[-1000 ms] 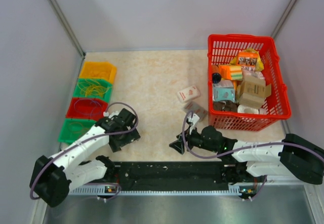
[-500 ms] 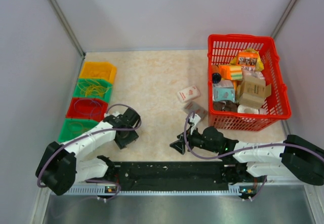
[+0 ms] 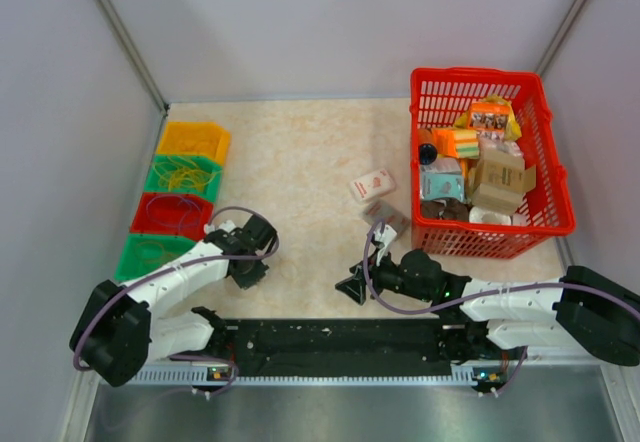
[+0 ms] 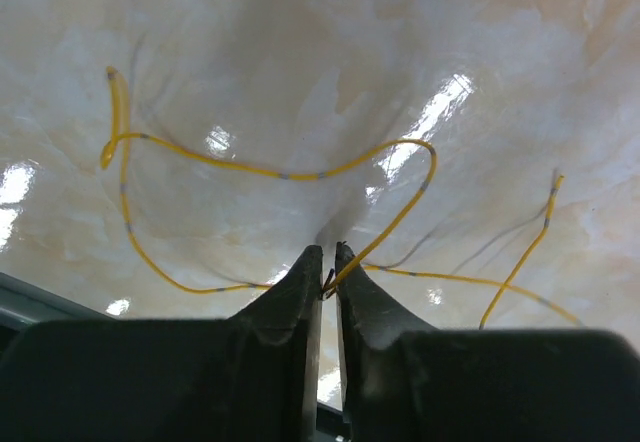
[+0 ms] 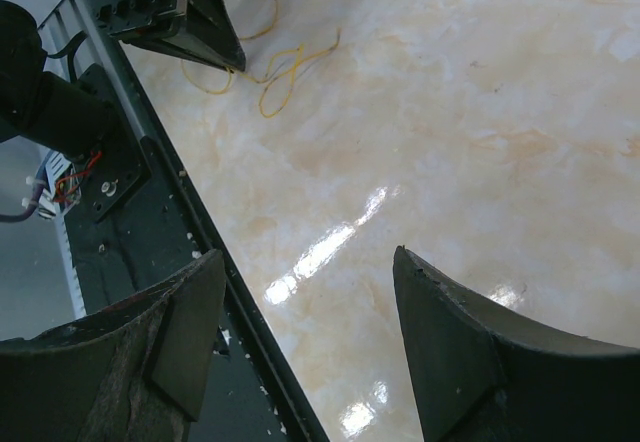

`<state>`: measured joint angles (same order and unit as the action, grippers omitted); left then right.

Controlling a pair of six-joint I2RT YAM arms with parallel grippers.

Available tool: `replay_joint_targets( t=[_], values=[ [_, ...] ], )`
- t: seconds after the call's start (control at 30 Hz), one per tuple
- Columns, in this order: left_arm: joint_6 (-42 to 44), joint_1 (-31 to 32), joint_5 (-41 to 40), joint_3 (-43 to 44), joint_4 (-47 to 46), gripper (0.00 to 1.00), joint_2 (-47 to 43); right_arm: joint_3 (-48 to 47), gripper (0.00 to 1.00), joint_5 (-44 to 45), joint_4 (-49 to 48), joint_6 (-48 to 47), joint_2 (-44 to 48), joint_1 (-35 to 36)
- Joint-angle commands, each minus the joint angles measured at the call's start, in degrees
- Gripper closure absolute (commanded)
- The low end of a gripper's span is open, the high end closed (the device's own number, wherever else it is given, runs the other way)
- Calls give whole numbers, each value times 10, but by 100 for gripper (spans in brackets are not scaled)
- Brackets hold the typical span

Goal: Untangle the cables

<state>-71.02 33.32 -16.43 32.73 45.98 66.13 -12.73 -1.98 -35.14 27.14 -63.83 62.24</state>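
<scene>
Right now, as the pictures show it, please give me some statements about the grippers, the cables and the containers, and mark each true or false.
1. The left gripper pinches a yellow cable on the table. True.
2. The right gripper holds a cable. False: it is open and empty above the table.
3. The red basket on the right contains boxes. True.
4. The four bins on the left are all green. False: one is orange, one red, two green.

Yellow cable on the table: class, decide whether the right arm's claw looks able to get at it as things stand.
Probably yes. The right claw stands open over bare table, nothing lying between it and the yellow cable ahead. The left claw pinches that cable, so they might crowd each other.
</scene>
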Motion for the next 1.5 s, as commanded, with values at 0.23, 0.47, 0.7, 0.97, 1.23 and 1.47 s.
replay_joint_targets(
  t=[0.23, 0.47, 0.7, 0.97, 1.23, 1.47],
  values=[
    [106, -18, -17, 85, -71, 100, -24, -9, 33, 4, -24, 4, -4, 4],
    [364, -170, 71, 278, -118, 100, 15, -11, 33, 5, -22, 3, -5, 4],
    [567, -304, 62, 403, -166, 100, 95, -12, 33, 6, -21, 4, -7, 4],
    [590, -475, 139, 426, -216, 100, 247, -10, 33, 3, -28, 2, -6, 4],
    [636, -492, 61, 511, -197, 100, 377, 8, 33, -3, -42, -1, 14, 4],
    [638, -497, 48, 553, -165, 100, 437, 10, 33, -5, -46, -1, 13, 4]
  ],
)
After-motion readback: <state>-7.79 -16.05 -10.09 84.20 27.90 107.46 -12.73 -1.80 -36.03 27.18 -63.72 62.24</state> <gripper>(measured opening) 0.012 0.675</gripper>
